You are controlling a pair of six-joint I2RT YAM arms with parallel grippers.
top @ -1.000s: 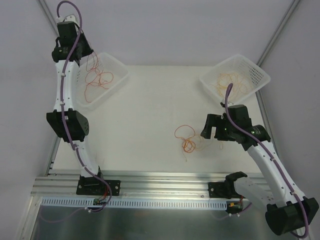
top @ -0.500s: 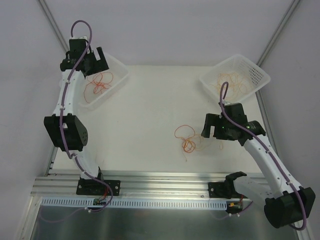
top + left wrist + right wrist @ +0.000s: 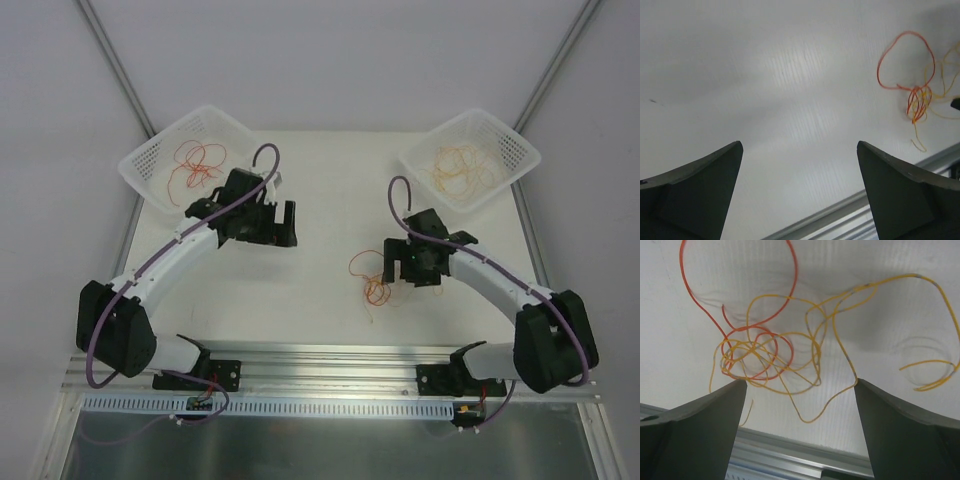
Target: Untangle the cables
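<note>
the cables (image 3: pixel 757 357), hair-thin flexible wires in red and orange-yellow, are shown as one knotted clump on the white table top (image 3: pixel 330 170), near its front edge and right of centre, well apart from both baskets. the right two-finger gripper (image 3: pixel 800 382) is poised over the clump with its jaws spread wide and nothing held. loose yellow loops are seen between its dark fingers (image 3: pixel 700 430), and whether any strand is touched cannot be told. the left two-finger gripper (image 3: pixel 799 145) is likewise spread wide and empty, held over bare table to the left of the clump

risks are judged as follows. if the jaws are closed on the dense knot where red and yellow cross, several strands would probably be pinched together and the knot drawn tighter rather than opened. a wire this thin may also slip from between the pads or be missed against the table. if one strand is lifted while the rest is not held down, the whole clump is likely to be dragged along

counted: two arms; two grippers; two white perforated plastic baskets, the left one (image 3: pixel 140 160) containing red wires (image 3: pixel 195 165) and the right one (image 3: pixel 515 148) containing orange-yellow wires (image 3: pixel 460 168); one clump on the table, in which at least one red and one orange-yellow strand are made out, the exact number not being resolvable
</note>
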